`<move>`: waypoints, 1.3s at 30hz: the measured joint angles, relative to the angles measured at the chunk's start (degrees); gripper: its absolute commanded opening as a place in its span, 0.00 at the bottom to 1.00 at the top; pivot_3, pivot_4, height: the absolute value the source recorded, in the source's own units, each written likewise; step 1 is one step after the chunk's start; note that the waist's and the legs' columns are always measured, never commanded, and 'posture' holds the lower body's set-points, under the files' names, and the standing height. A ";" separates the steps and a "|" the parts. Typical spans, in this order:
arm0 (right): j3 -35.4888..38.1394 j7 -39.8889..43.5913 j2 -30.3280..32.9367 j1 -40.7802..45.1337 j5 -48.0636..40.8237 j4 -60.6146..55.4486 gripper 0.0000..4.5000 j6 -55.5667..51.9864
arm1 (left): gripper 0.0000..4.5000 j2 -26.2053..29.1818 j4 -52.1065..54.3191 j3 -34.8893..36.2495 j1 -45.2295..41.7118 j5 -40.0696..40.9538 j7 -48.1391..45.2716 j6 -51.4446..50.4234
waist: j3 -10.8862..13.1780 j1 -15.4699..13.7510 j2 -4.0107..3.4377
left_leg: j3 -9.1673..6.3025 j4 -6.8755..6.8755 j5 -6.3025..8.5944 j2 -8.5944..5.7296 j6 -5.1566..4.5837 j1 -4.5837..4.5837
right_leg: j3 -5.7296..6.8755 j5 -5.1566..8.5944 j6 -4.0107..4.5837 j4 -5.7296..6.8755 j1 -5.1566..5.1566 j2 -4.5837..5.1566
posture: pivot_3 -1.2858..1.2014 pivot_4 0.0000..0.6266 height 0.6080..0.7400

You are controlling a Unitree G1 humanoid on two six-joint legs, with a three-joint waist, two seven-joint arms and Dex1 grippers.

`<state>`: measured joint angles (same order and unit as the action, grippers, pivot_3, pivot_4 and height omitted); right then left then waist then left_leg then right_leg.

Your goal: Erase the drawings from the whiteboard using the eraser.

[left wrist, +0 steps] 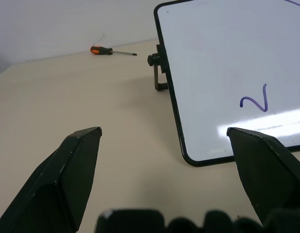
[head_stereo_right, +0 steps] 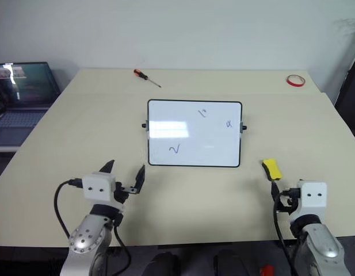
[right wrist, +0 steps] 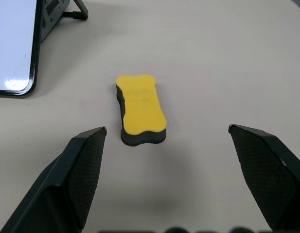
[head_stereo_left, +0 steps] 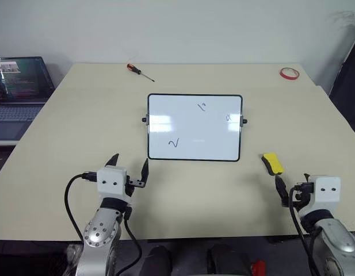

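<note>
The whiteboard (head_stereo_left: 194, 126) lies near the middle of the table, glossy white in a thin black frame. Three small pen drawings mark it: a tick (head_stereo_left: 175, 142) at its near left, a squiggle (head_stereo_left: 202, 106) near the top, and another (head_stereo_left: 228, 117) by the right edge. The yellow eraser (head_stereo_left: 273, 163) lies on the table off the board's near right corner. My right gripper (right wrist: 165, 130) is open just short of the eraser (right wrist: 140, 109), with nothing between its fingers. My left gripper (head_stereo_left: 130, 161) is open and empty in front of the board's near left corner (left wrist: 198, 158).
A red-handled screwdriver (head_stereo_left: 140, 71) lies at the far side of the table and a red tape ring (head_stereo_left: 289, 73) at the far right corner. An open laptop (head_stereo_left: 19, 86) stands beside the table on the left. Bare tabletop (head_stereo_left: 194, 195) lies between my arms.
</note>
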<state>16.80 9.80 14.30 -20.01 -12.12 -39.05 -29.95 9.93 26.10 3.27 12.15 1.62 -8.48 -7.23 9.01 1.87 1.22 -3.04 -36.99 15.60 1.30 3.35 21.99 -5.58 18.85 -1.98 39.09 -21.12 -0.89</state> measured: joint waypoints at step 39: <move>-3.42 -1.87 -3.12 2.64 1.84 1.99 0.98 0.88 | 1.00 1.19 -4.86 1.35 -3.82 0.20 -0.63 2.61 | -0.02 -0.05 0.00 | -0.03 0.00 -0.01 0.01 0.01 -0.01 | 0.03 -0.01 0.00 0.02 0.03 0.03 | 0.52 0.24 1.00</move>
<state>13.38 7.94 11.18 -17.37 -10.28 -37.06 -29.07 11.12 21.24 4.62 8.33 1.82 -9.12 -4.63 8.99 1.82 1.22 -3.06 -37.00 15.59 1.32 3.36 21.98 -5.55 18.84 -1.98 39.11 -21.09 -0.87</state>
